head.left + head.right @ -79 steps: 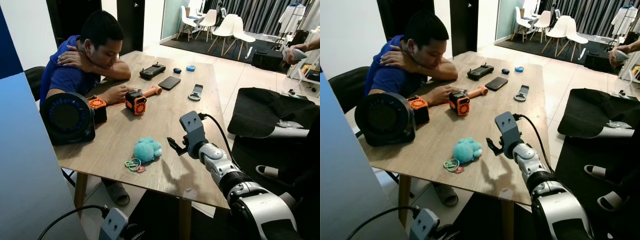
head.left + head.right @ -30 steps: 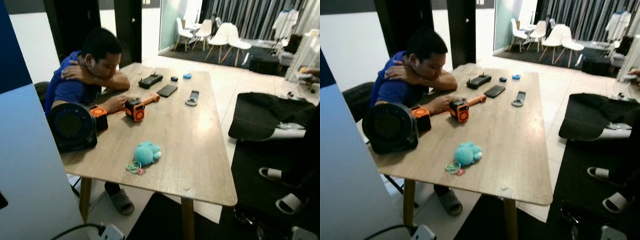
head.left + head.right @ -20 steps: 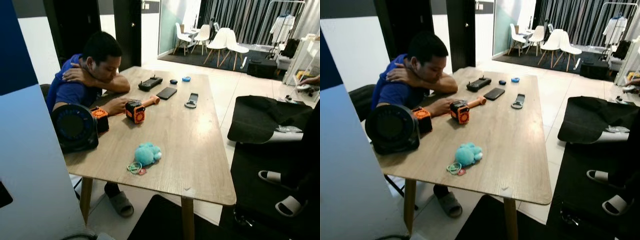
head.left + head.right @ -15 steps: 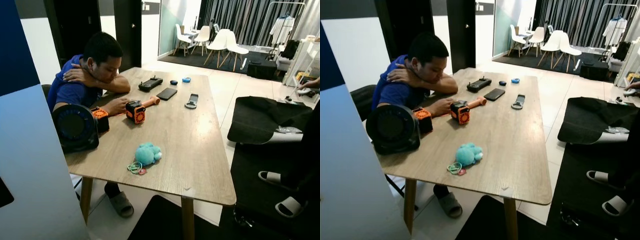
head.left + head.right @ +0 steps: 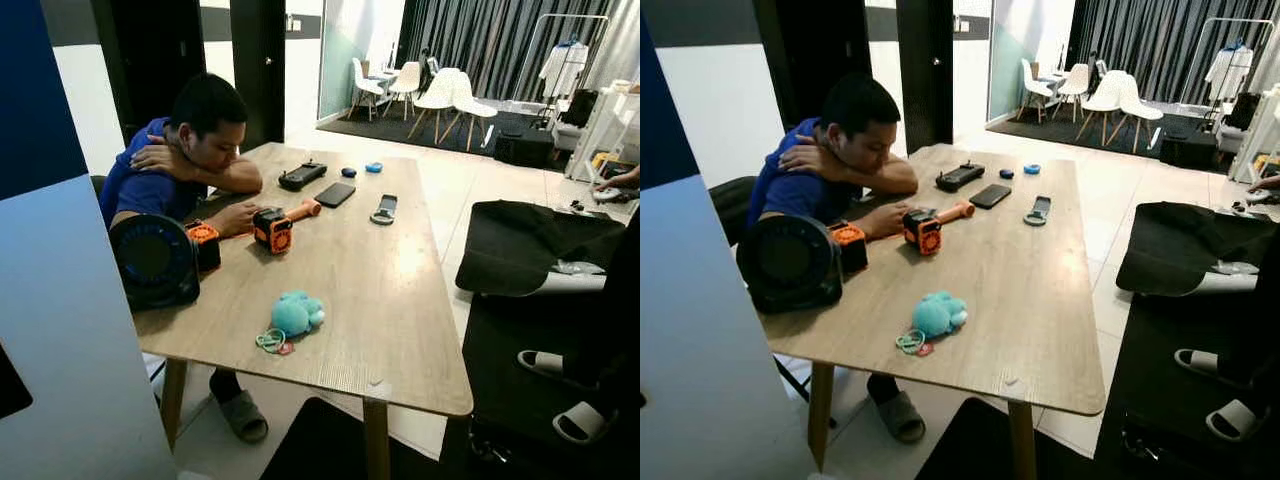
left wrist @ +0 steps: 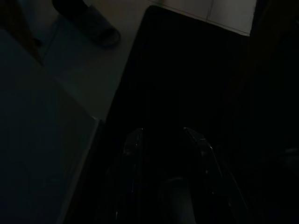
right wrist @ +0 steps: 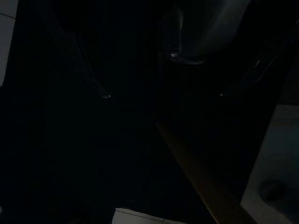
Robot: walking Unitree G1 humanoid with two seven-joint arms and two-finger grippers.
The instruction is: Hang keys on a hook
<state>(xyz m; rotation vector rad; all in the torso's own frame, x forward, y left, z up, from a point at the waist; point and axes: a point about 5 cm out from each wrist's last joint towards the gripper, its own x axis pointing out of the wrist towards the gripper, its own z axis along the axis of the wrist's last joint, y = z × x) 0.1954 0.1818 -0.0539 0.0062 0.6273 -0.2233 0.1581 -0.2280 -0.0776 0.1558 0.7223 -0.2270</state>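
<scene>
A teal plush toy [image 5: 297,313] with a bunch of coloured rings [image 5: 270,342] lies near the front edge of the wooden table [image 5: 390,300]. Both arms hang low in the dark. In the left wrist view my left gripper [image 6: 161,133] points at a black mat, its two fingers [image 6: 134,140] apart with nothing between them. My right gripper [image 7: 163,95] shows dimly in the right wrist view beside a wooden table leg [image 7: 201,182], its fingers spread and holding nothing.
A person in a blue shirt [image 5: 185,150] leans on the table's left side. On the table: a round black fan [image 5: 155,260], orange-black devices [image 5: 272,228], a phone [image 5: 335,193], a controller [image 5: 302,175]. A white-blue panel [image 5: 70,330] stands at my left. Slippers [image 5: 545,362] lie on the right.
The right arm, stretched over the table 2.6 s ago, has dropped out of the head views. The camera has pulled back and tilted up slightly. Things on the table have not moved.
</scene>
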